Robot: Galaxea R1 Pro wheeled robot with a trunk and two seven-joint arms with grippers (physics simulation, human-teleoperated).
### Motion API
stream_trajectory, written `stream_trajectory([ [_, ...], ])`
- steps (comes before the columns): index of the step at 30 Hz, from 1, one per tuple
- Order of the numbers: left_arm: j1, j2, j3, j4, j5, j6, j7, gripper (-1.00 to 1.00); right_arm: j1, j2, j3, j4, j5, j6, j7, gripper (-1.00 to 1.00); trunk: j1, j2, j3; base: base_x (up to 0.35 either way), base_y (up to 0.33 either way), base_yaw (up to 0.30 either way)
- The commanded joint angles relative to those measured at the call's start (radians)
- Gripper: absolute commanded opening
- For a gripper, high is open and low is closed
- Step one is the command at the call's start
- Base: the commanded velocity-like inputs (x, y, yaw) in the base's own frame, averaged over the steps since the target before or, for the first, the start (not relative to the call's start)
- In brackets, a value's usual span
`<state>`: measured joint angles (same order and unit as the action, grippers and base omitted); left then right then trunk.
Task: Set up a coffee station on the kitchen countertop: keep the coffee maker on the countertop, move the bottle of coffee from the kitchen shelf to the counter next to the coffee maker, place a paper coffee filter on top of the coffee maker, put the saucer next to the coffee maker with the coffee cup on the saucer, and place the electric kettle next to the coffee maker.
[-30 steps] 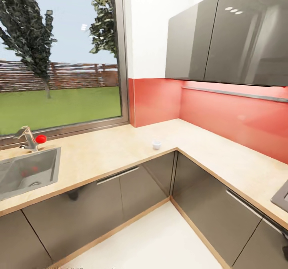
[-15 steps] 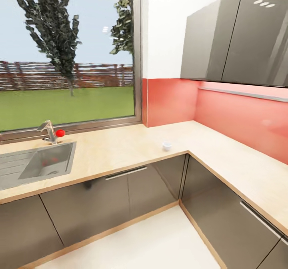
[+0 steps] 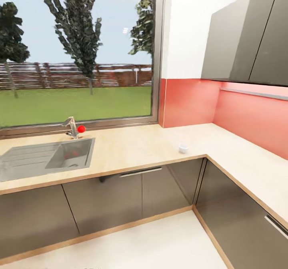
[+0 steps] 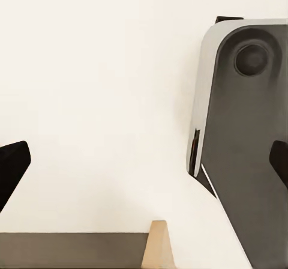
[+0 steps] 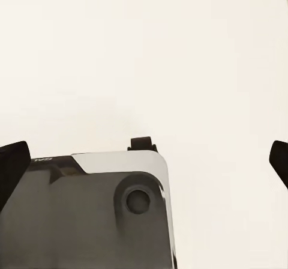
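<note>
In the head view, the long light wood-grain counter (image 3: 132, 151) runs under the window and turns at the corner along the red wall. A small white rounded coffee cup (image 3: 183, 147) stands alone near the counter's front edge, close to the inner corner. A steel sink (image 3: 44, 159) with a red-tipped tap (image 3: 74, 128) is set toward the counter's left end. Compared with a second ago, the whole picture has slid to the right: the camera has turned left, the things have not moved. I judge the robot is travelling and looking for the other items.

In the left wrist view, the left claw (image 4: 144, 164) is spread wide over pale floor, holding nothing.

In the right wrist view, the right claw (image 5: 144, 164) is also spread wide and empty, above the robot's grey base.
</note>
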<state>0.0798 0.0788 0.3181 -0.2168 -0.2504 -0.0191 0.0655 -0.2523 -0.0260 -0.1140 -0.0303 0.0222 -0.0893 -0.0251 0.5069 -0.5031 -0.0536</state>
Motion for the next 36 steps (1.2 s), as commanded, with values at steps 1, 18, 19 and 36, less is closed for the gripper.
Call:
stream_trajectory([
  [1,0.000,-0.001,0.005,-0.001,-0.010,-0.002,0.001,1.00,-0.001,0.000,-0.007,0.001,0.002,-0.004,0.000,1.00,0.000,-0.002,-0.002,0.000,0.000,0.122],
  [18,0.000,0.019,0.010,-0.002,-0.010,-0.006,0.008,1.00,-0.001,0.001,-0.010,-0.235,-0.001,-0.008,0.003,1.00,0.000,-0.002,-0.002,0.000,0.000,0.008],
  [19,0.000,0.018,0.010,-0.002,-0.010,-0.006,0.008,1.00,-0.001,0.002,-0.010,-0.284,-0.001,-0.008,0.004,1.00,0.000,-0.002,-0.002,0.000,0.000,0.000],
  [36,0.001,0.006,0.016,0.001,-0.007,0.013,0.006,1.00,-0.381,0.014,-0.009,-0.715,-0.002,0.169,-0.002,1.00,0.000,-0.002,-0.002,0.000,0.000,0.000],
])
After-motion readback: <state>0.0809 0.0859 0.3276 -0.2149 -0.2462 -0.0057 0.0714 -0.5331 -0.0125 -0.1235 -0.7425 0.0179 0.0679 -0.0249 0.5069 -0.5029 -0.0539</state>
